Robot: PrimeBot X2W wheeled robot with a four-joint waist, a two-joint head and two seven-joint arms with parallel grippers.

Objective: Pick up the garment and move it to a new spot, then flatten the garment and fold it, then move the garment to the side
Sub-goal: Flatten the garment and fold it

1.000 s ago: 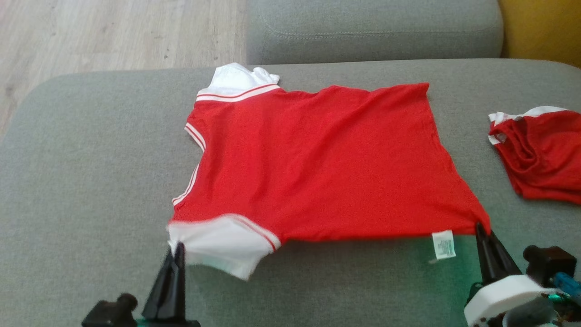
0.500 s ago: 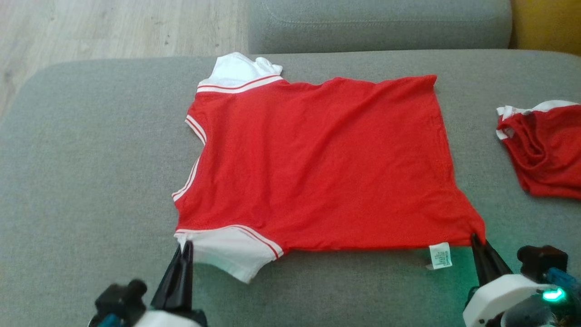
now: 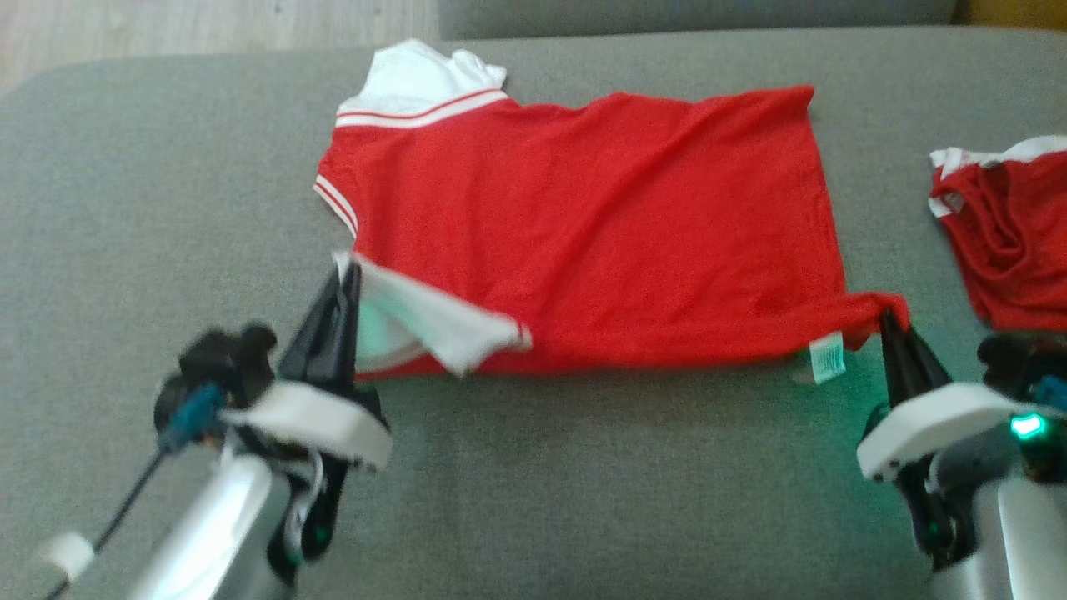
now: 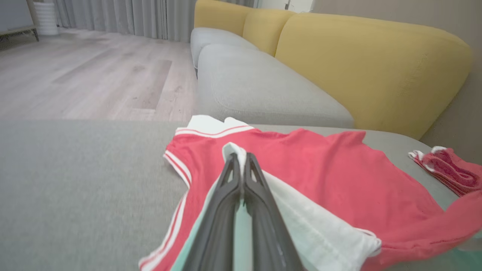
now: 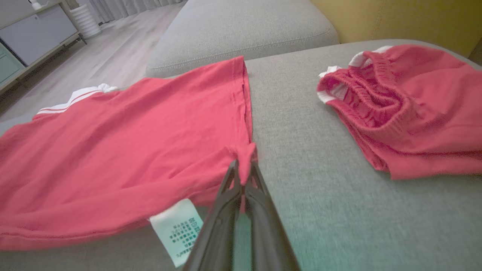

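Red shirt (image 3: 583, 233): lying spread across the centre of the grey cushion (image 3: 125, 208), neck toward frame left, hem toward frame right.
Left gripper (image 3: 346, 279): fingers pressing together, pinching the cuff of the white near sleeve (image 3: 433, 321) at centre left of the head view.
Right gripper (image 3: 890, 321): fingers pressing together, pinching the near hem corner (image 3: 871, 304) at right of the frame.
Change noted: the near sleeve, lying flat below the body a second ago, is now lifting and turning over onto the red panel. The left gripper is travelling up the frame with it. The hem corner is rising into a small peak and lagging behind the sleeve.
Camera: the head view is tilting down, so the whole scene is sliding up the frame. That shift is not being counted as garment movement.
Care label (image 3: 827, 357): hanging from the near edge, just beside the right gripper.
Second red garment (image 3: 1009, 242): sitting bunched at the right edge, well apart.
Task standing: flattening appearing done; the fold appearing to be starting, near edge heading for the far edge.
Concern: the left side is leading, so the fold line is risking a skew.
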